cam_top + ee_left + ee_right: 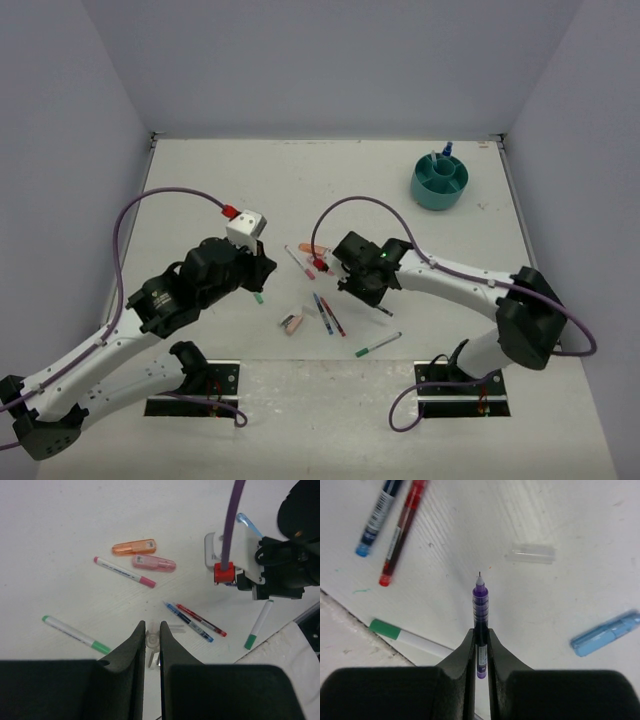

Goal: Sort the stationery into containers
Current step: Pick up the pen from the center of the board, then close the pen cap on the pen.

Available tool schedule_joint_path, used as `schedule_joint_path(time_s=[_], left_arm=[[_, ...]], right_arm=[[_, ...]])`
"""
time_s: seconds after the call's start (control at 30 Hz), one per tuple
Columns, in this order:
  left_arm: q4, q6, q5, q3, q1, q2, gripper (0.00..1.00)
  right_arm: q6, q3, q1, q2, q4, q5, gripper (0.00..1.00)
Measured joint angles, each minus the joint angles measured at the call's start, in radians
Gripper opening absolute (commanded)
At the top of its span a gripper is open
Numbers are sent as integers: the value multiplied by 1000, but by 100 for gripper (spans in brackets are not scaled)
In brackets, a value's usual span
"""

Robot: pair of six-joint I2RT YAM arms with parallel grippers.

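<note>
Right gripper (pixel 480 636): fingers (pixel 465 655) clamped on the purple pen (pixel 480 605), one pad on each side with no gap showing. The pen runs across the fingers. It is uncapped, tip pointing away from the wrist, middle between the pads.

Around it on the table (pixel 250 180):
- clear cap (pixel 532 553) sits past the tip, off to the right, not touching
- green marker (pixel 412 640) is just left of the fingers
- blue pen (pixel 376 516) and red pen (pixel 400 535) lie side by side, farther out to the upper left
- light-blue highlighter (pixel 605 632) is well off to the right

Left gripper (pixel 152 630): jaws nearly together, only a thin slit between them. A small clear piece (pixel 152 641) shows in the slit. I can't tell whether it's pinched or just lying on the table underneath.

In the left wrist view the blue and red pens lie just ahead and right of the tips. Beyond them are the pink marker (pixel 124 572), the pink highlighter (pixel 154 563) and the orange highlighter (pixel 134 547). A second green marker (pixel 75 634) lies to the left.

Organizer (pixel 440 195) is near the far right corner, well apart from both grippers, with a few items standing in it.
</note>
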State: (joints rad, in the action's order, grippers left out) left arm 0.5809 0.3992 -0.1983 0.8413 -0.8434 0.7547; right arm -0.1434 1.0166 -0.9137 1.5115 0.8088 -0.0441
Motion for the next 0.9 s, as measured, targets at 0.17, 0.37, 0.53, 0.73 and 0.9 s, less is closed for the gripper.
schedule_joint_path(time_s=[0.17,0.37,0.53,0.73,0.9], left_arm=[[-70,-29,214,11,1,-16,0],[-112,-142,623,112,3,-6,0],[-140,-225,857,127,3,0,0],[-176,-266,1017,121,3,78,0],[-184,-265,1030,121,4,180,0]], right_arm=[[10,35,-1,-265,-30,61,0],[79,-11,-3,-501,-135,251,0],[151,-18,-48,-584,-143,347,0],[167,-6,-99,-594,-82,383,0],[200,-19,-103,-611,-95,447,0]])
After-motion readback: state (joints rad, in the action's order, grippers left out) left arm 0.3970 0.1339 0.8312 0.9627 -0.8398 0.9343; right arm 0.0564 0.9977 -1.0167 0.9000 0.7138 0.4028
